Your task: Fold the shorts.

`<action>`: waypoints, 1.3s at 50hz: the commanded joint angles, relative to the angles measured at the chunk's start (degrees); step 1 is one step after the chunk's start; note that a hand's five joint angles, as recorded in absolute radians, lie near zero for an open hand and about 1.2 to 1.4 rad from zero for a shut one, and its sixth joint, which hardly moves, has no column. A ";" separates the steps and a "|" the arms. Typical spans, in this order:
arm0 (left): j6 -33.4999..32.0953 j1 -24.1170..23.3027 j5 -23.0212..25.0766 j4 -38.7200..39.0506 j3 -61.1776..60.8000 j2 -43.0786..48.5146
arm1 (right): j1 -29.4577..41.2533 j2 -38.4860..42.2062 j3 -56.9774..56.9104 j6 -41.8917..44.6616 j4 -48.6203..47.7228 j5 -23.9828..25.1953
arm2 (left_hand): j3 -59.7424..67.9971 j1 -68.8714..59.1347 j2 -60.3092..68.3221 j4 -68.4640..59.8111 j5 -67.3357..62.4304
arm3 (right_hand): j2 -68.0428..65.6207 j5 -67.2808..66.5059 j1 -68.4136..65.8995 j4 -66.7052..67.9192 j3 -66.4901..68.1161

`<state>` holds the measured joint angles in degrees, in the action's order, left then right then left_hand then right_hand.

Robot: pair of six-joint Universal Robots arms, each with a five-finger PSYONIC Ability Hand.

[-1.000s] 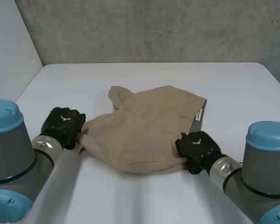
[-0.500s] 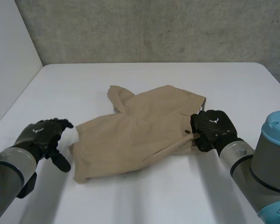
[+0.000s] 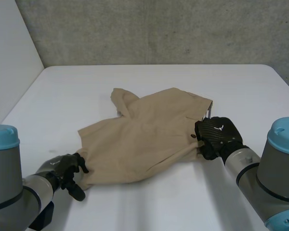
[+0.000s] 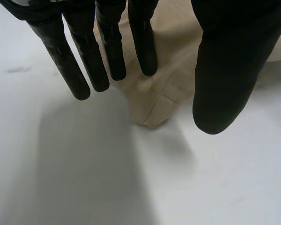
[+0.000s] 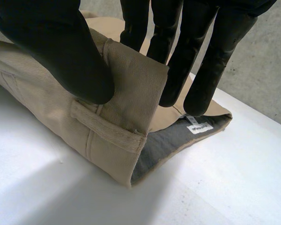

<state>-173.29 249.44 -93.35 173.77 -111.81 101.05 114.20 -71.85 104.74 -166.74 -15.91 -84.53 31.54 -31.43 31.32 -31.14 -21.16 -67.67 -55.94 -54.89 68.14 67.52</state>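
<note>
The tan shorts lie rumpled in the middle of the white table, with a leg bunched at the far left. My left hand hovers at their near-left corner. In the left wrist view its fingers are straight and spread, the thumb stands apart, and the hemmed corner lies loose on the table below them. My right hand is at the waistband on the shorts' right edge. There its thumb presses the folded waistband against the fingers behind it, and the grey lining shows underneath.
A grey concrete wall runs behind the table and a white panel stands at the left. Bare table lies all around the shorts.
My left hand let go of the shorts' left edge, swung out left, and came back to the near-left corner. My right hand carried the waistband farther back and to the right.
</note>
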 commanded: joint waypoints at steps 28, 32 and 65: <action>-8.28 -2.73 -5.79 9.48 10.64 -6.11 | -0.03 -6.79 -7.95 10.45 9.73 -0.11 | 48.46 -48.57 48.68 -48.86 -48.84 | -12.33 -14.06 -25.11 11.86 12.48; -18.03 -2.64 -5.53 7.46 16.26 -14.29 | 0.06 -12.06 -16.02 13.45 15.45 -0.11 | 48.46 -48.57 48.68 -48.86 -48.84 | -12.33 -14.06 -25.11 11.86 12.48; -30.00 -2.38 1.07 4.81 43.60 5.45 | 2.08 2.49 -42.51 13.55 29.36 -1.69 | 48.46 -48.57 48.68 -48.86 -48.84 | -12.33 -14.06 -25.11 11.86 12.48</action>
<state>-201.40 247.13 -92.21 177.00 -69.23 94.49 115.49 -78.50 61.09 -153.02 14.13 -86.03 68.19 -66.03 68.70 -68.61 -55.62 -67.68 -55.90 -54.89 68.39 67.51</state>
